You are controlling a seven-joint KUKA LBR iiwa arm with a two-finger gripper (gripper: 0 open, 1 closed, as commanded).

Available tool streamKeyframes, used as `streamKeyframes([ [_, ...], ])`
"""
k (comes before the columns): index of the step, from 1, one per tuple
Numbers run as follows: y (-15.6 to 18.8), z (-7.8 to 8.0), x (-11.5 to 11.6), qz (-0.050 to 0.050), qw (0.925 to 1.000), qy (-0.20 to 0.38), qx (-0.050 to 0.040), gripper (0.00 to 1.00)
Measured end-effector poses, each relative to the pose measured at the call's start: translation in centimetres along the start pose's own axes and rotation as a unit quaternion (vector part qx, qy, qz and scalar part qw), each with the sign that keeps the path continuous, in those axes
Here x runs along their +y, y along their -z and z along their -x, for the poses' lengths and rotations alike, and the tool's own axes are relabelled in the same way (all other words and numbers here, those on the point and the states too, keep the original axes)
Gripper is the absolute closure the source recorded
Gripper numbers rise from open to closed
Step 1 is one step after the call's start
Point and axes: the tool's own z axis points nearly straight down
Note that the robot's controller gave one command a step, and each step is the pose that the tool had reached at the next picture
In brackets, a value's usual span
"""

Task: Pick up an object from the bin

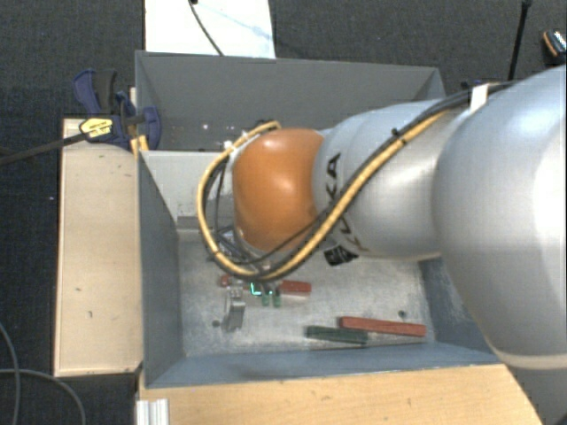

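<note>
Under the orange cover (275,193), the fingers (235,312) are hanging just beside a short red block (297,287), which is lying lengthwise toward the arm; their spread cannot be told.

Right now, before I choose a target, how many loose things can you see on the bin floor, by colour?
Red: 2 (long red stick, short red piece)
Green: 2 (long dark green stick, small green piece)
Total: 4
A grey shape under the wrist is uncounted: loose thing or robot part, cannot tell. The arm covers part of the floor.
</note>
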Motion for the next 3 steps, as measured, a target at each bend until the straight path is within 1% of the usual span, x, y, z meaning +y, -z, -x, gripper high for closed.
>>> streamKeyframes([
  [1,-7.4,3.9,-5.8,-0.002,0.9987,0.050,-0.0005,0.00],
  [2,-7.0,3.9,-5.4,0.000,0.9988,0.049,-0.0025,1.00],
  [3,7.1,2.4,-6.1,0.002,0.9998,0.016,-0.0075,1.00],
])
